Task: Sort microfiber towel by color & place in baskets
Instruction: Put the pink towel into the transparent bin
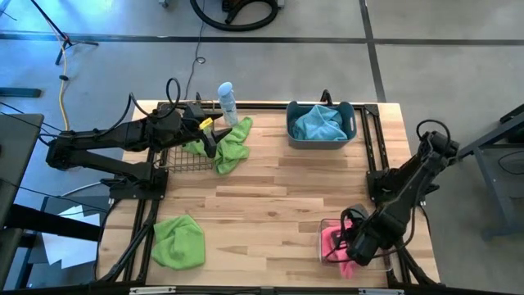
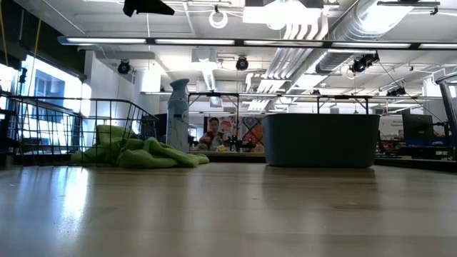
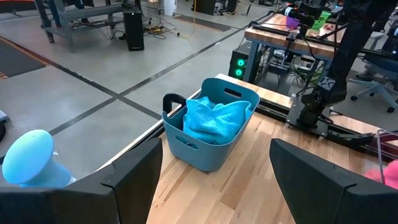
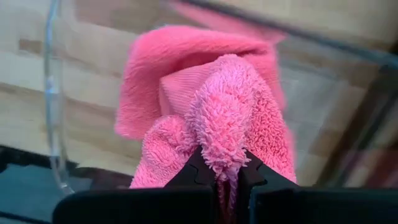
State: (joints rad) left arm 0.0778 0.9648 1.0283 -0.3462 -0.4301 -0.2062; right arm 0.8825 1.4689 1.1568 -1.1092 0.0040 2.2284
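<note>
At the near left of the pale wooden bench (image 1: 270, 205) lies a loose lime-green fuzzy microfiber towel (image 1: 178, 240), crumpled in a low heap and free of any bin. By my judgement it is light, limp and not slippery, so a pinch on any raised fold near its middle should lift it whole, though the corners will trail.

Farther back, the black wire-mesh basket (image 1: 182, 158) holds a second lime-green fuzzy cloth (image 1: 230, 146), which spills over the basket's right side onto the bench (a trailing edge like that could snag on the wire). The left claw (image 1: 205, 131) hovers over this basket, its fingers (image 3: 323, 180) spread wide with nothing between them. Just behind stands a white-and-blue spray bottle (image 1: 227, 102).

To the right at the back, the grey-blue plastic tub with handles (image 1: 321, 124) contains a light teal-blue fuzzy towel (image 1: 318, 123), bunched and fully inside.

At the near right, the clear plastic box (image 1: 327, 233) holds a pink fuzzy microfiber towel (image 4: 208, 112). The right claw (image 4: 227, 177) is over the box, pinched tight on a plump fold of that pink towel; the rest drapes down only partly inside, with some hanging out past the near edge. The pile looks thick and springy, so it should drop cleanly once let go, though the fibres may cling to the pads.
</note>
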